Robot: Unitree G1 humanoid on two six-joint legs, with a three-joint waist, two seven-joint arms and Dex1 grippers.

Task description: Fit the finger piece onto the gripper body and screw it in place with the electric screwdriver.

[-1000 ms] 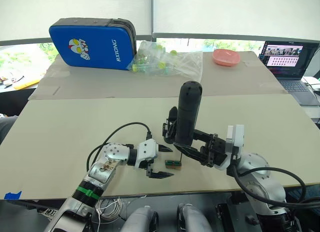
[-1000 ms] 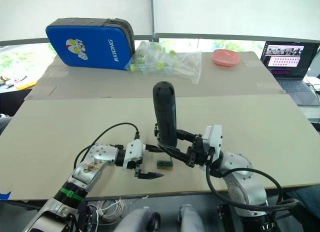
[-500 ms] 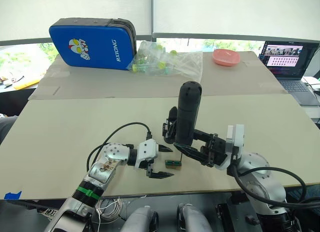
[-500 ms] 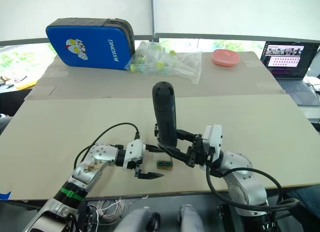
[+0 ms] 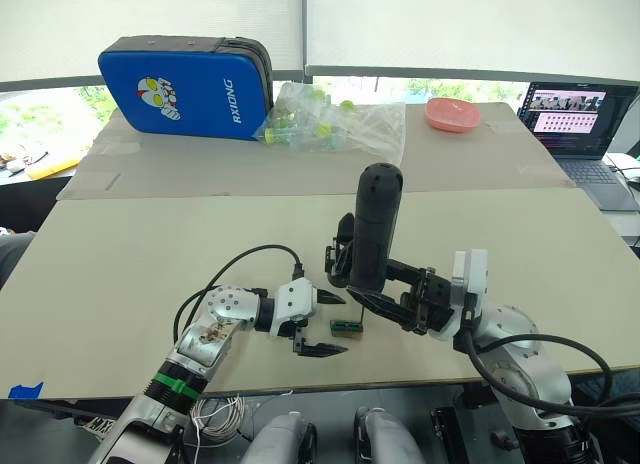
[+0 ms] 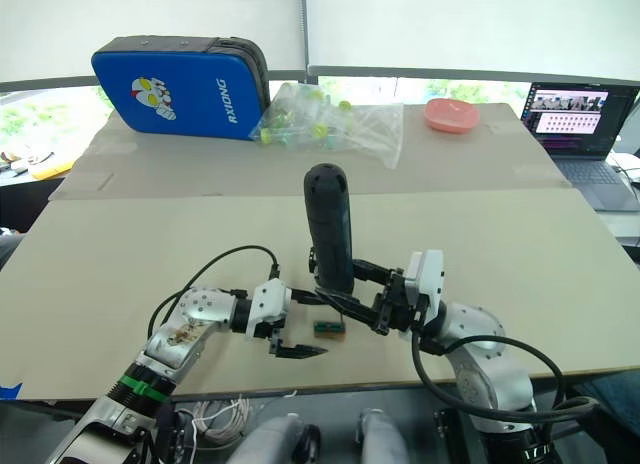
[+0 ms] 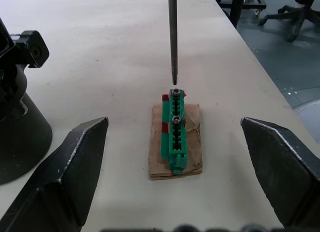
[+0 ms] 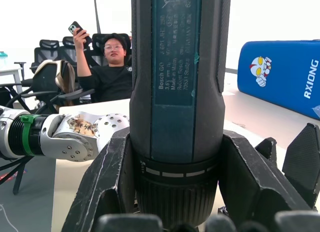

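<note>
My right gripper [image 5: 378,290] is shut on the electric screwdriver [image 5: 374,229], a thick dark cylinder held upright with its thin bit [image 7: 172,37] pointing down. The bit's tip hangs just above a screw in a small green-and-black block [image 7: 175,132] lying on a brown card. My left gripper [image 5: 335,324] is open, one finger on each side of that block without touching it. The black gripper body [image 5: 342,249] stands on the table just behind the screwdriver, partly hidden by it. The finger piece is out of view.
At the back of the table [image 5: 120,264] lie a blue case [image 5: 185,87], a clear bag of green items [image 5: 330,119] and a pink bowl [image 5: 452,114]. A laptop [image 5: 575,119] sits at the far right. A person [image 8: 112,67] sits beyond the table.
</note>
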